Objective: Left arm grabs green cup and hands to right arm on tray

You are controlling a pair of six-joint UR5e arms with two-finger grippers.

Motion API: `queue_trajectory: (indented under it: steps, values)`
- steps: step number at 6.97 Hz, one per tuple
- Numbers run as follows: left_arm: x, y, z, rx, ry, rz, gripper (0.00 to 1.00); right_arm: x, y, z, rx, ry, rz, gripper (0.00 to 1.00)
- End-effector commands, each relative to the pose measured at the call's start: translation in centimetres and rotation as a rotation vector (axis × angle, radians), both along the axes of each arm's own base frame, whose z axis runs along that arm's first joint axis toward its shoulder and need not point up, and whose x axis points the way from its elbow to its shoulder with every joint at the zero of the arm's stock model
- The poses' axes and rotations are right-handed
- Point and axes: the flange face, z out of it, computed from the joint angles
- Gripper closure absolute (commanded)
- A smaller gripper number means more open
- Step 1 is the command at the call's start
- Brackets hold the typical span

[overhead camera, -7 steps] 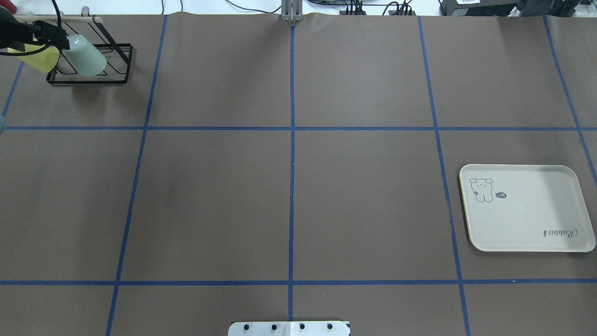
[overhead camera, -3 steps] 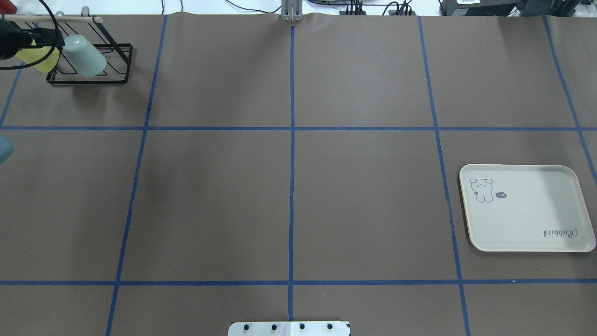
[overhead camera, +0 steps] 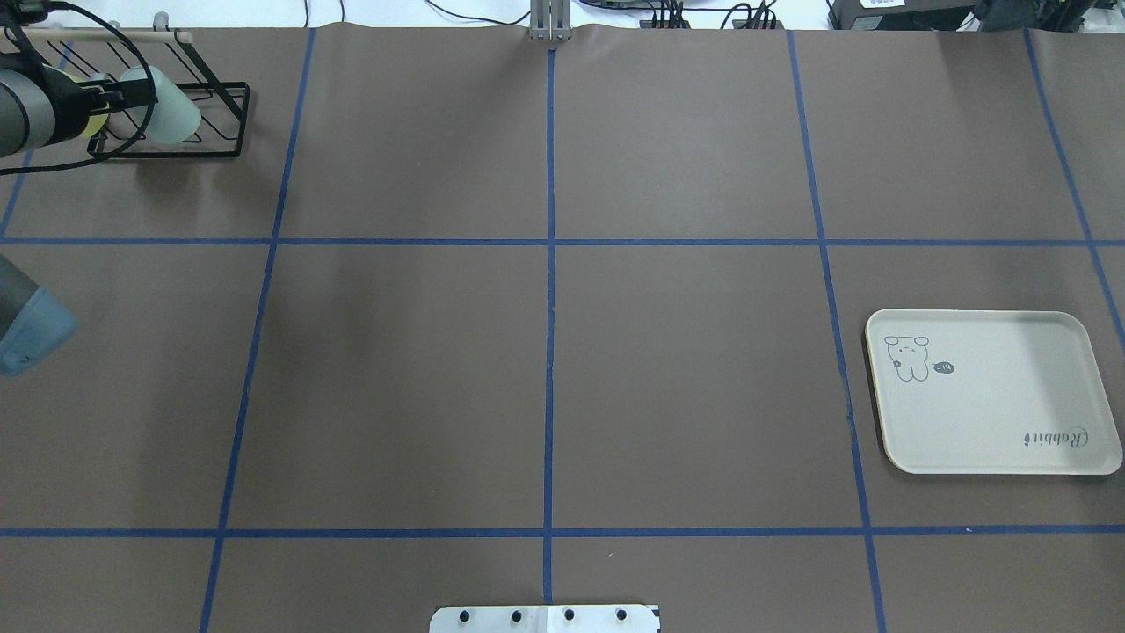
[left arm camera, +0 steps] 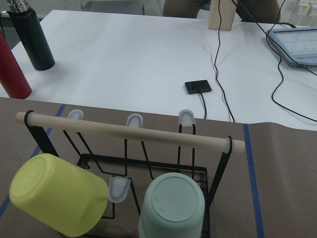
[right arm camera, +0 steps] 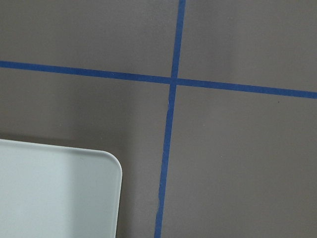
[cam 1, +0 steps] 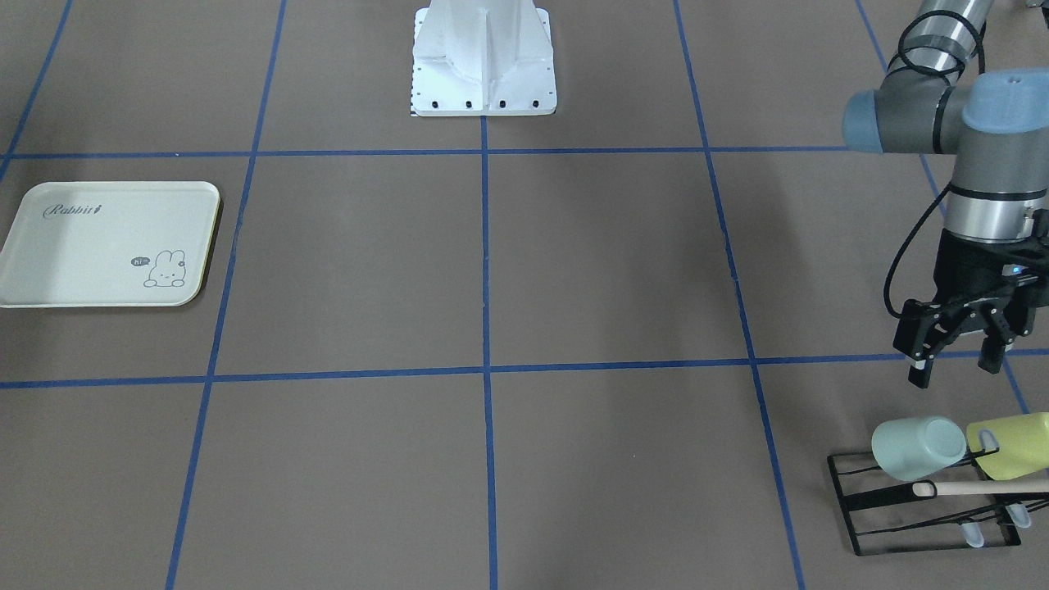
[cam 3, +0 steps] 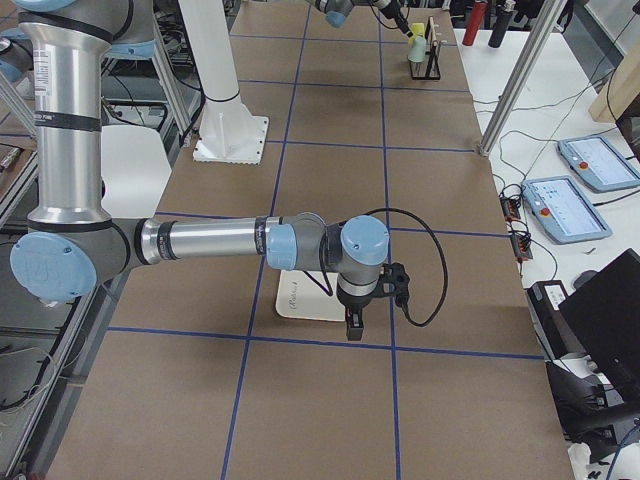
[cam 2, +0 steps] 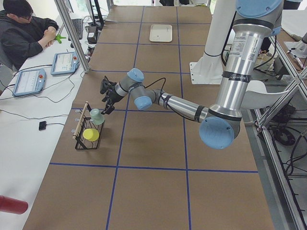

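The green cup (cam 1: pixel 918 447) lies tilted, mouth down, on a peg of the black wire rack (cam 1: pixel 926 512) at the table's far left corner; it also shows in the overhead view (overhead camera: pixel 171 112) and the left wrist view (left arm camera: pixel 171 206). My left gripper (cam 1: pixel 957 365) is open and empty, hanging just on the robot's side of the rack, apart from the cup. The cream tray (overhead camera: pixel 993 391) lies empty at the right. The right gripper (cam 3: pixel 352 325) hovers by the tray's edge (right arm camera: pixel 54 193); it is open.
A yellow-green cup (cam 1: pixel 1012 447) sits on the rack beside the green cup, with a wooden rod (left arm camera: pixel 129 131) across the rack's top. Bottles, tablets and cables lie beyond the table edge. The robot's white base (cam 1: pixel 483 57) stands mid-table on the robot's side.
The left arm has swung: its elbow has come into the overhead view at lower left, and the gripper has shifted slightly toward the robot. The green cup has not moved.
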Motion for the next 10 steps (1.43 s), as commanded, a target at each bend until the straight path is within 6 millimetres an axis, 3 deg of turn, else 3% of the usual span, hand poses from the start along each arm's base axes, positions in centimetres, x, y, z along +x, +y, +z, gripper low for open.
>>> queue_trajectory:
  steps: [1, 2, 7, 10]
  values:
    - [0.9, -0.3, 2.1, 0.037, -0.022, -0.054, 0.00, 0.0, 0.0, 0.0, 0.000, 0.000, 0.000, 0.01]
    - [1.6, -0.4, 3.4, 0.054, -0.003, -0.051, 0.00, 0.0, 0.0, 0.0, 0.001, 0.000, -0.001, 0.01]
    - [4.8, -1.4, 3.1, 0.070, -0.011, -0.067, 0.00, 0.0, 0.0, 0.0, 0.000, 0.000, 0.000, 0.01]
    - [5.5, -2.2, 3.3, 0.063, -0.015, -0.067, 0.00, 0.0, -0.1, 0.1, -0.001, 0.002, 0.000, 0.01]
